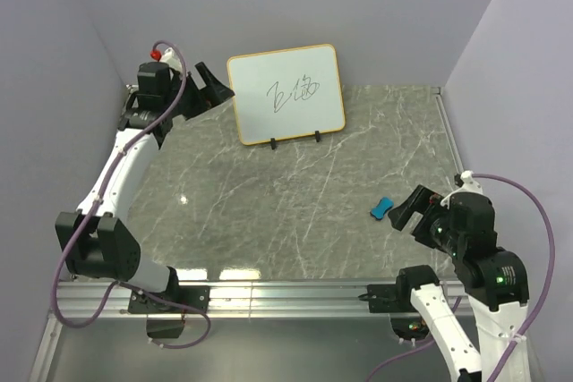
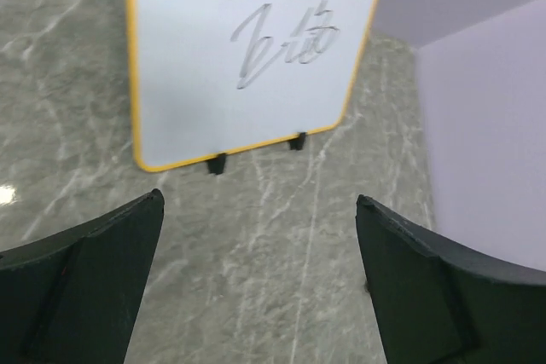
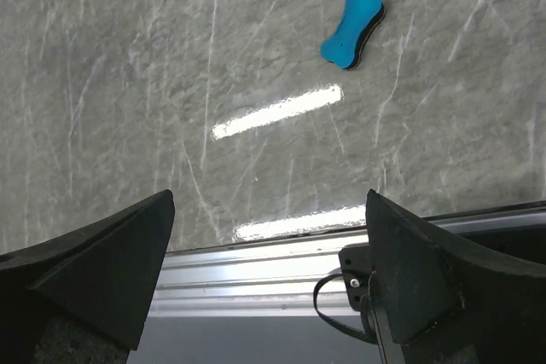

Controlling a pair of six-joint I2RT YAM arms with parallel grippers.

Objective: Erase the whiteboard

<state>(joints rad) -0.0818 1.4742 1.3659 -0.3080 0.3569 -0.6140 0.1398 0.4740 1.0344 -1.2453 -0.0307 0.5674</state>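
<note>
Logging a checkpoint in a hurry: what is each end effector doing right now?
Left end effector: open, empty, facing the whiteboard.
Right end effector: open, empty, with the blue eraser lying apart from it.

Whiteboard (image 1: 286, 94): smooth white face, soft sheen; frame light-orange, wood-like, matt; feet black, plastic-looking.
Table (image 1: 295, 194): grey marble-look top, pale veins, polished, glossy, light streaks mirrored.
Eraser (image 3: 351, 29): blue top, smooth, plastic or foam, cannot tell which; dark layer beneath.
Left gripper (image 2: 258, 210), right gripper (image 3: 269, 210): matt black plastic, faintly grainy.
Rail (image 1: 286, 291): brushed metal, dull shine.
Walls (image 1: 376, 15): matt lilac.
</note>
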